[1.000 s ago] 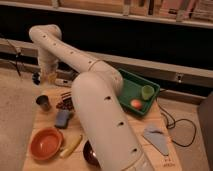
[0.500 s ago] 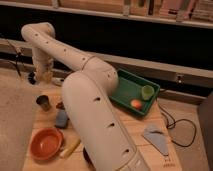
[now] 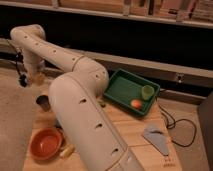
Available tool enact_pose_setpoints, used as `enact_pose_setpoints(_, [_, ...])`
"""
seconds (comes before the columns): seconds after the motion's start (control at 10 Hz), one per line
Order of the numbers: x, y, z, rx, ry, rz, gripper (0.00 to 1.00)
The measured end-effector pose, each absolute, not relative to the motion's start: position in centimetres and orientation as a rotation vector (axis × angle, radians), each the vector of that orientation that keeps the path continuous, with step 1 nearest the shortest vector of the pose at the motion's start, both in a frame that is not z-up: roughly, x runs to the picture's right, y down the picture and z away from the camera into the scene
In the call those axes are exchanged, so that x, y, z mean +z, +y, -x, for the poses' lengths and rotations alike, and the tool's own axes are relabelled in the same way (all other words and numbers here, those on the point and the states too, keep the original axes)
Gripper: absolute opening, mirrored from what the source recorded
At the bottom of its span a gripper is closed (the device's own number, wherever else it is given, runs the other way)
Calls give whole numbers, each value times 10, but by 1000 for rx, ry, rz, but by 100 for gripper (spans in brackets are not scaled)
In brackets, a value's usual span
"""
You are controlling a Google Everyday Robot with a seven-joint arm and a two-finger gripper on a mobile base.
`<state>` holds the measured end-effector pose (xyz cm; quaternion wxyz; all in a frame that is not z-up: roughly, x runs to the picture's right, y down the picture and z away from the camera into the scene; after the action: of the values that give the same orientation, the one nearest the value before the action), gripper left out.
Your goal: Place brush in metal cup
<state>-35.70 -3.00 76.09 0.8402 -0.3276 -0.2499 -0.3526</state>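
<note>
The metal cup [image 3: 44,103] is a small, shiny grey cup standing at the left edge of the wooden table [image 3: 132,135]. My gripper [image 3: 38,77] hangs at the end of the white arm [image 3: 80,100], just above and slightly behind the cup, clear of its rim. I cannot make out the brush; it may be at the gripper or hidden by the arm.
An orange bowl [image 3: 46,143] and a yellow object [image 3: 66,150] sit at the front left. A green tray [image 3: 120,85] at the back holds a light green cup [image 3: 147,92] and an orange ball [image 3: 136,103]. A grey cloth [image 3: 156,138] lies at the right, next to a black cable [image 3: 176,125].
The arm has swung further left and now covers the middle of the table. The gripper has shifted a little left, toward the metal cup.
</note>
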Motion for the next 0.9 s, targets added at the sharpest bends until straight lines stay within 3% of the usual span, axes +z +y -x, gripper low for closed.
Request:
enact_pose_setpoints(0.5, [727, -6, 380, -755, -522, 671, 0])
enact_pose_setpoints(0.9, [735, 7, 387, -793, -545, 704, 0])
